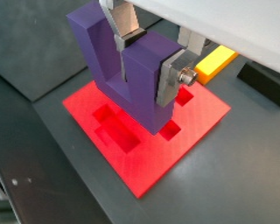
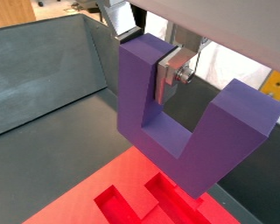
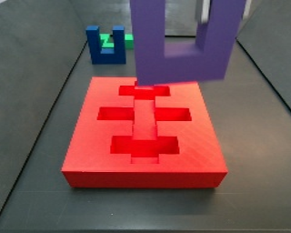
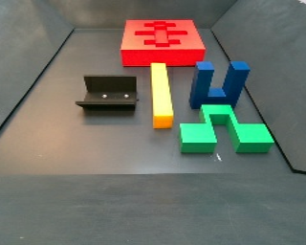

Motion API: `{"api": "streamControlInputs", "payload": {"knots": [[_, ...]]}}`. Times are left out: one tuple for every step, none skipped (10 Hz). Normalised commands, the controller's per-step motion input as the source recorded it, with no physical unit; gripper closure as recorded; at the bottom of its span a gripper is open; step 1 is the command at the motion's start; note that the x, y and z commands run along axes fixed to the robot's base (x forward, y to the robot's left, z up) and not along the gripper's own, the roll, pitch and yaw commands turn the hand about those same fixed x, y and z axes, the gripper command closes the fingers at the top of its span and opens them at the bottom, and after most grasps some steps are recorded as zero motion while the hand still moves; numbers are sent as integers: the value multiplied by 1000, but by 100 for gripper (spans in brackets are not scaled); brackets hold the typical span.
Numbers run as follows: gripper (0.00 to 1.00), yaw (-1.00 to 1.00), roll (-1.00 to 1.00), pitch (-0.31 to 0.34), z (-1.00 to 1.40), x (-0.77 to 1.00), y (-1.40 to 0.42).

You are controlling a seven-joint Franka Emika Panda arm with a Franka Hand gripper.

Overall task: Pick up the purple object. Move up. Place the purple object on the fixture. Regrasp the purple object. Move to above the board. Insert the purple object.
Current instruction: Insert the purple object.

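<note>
purple object [image 2: 184, 122] hangs above the board [image 1: 166, 144], 1 prong clamped between the end effector [image 1: 154, 59] fingers.

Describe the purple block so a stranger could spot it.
Find the large flat red plastic board with cross-shaped cutouts. Above it, the gripper holds a violet U-shaped plastic block, prongs up. The other U-shaped block is darker blue and rests on the floor.

Yellow bar [image 4: 161, 94] lying beside upright dark blue U-block [image 4: 218, 82], green block [image 4: 224, 129] just before it.
</note>
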Motion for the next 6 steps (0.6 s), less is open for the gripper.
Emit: {"api": "streamControlInputs", "payload": {"knots": [[100, 0, 296, 0, -571, 111, -71], [100, 0, 266, -34, -614, 0, -66], [100, 0, 267, -47, -654, -20, -106], [100, -9, 269, -27, -631, -143, -154], [100, -49, 219, -11, -543, -297, -200], [100, -31, 184, -14, -471, -254, -231]]}}
